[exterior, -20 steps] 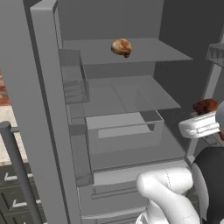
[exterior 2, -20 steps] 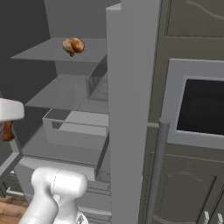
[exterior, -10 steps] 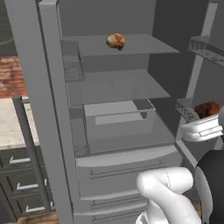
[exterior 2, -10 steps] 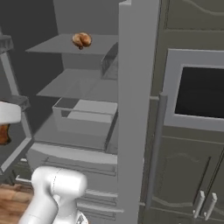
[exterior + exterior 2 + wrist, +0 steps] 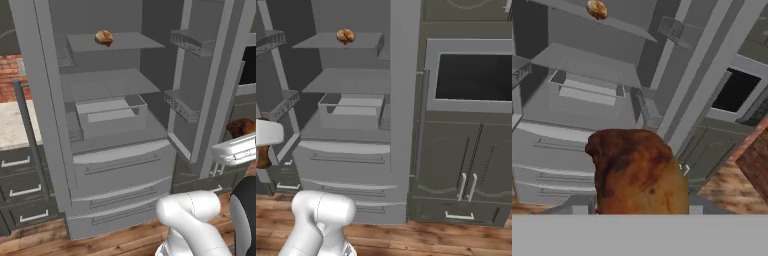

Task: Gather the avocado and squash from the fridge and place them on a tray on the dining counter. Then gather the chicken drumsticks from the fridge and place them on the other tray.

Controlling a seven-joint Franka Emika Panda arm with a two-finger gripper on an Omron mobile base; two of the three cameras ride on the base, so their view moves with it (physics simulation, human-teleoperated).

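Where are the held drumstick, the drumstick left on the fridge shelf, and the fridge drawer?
held drumstick (image 5: 637, 170), hand view, meat middle
shelf drumstick (image 5: 103, 37), left base view, its middle
fridge drawer (image 5: 112, 117), left base view, front wall

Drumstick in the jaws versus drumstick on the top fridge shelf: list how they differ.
The held drumstick hangs in the gripper outside the fridge, off any surface; the shelf drumstick lies on the top shelf inside. The held one looks darker and reddish-brown; the shelf one looks paler and golden. Both are small, browned meat pieces.
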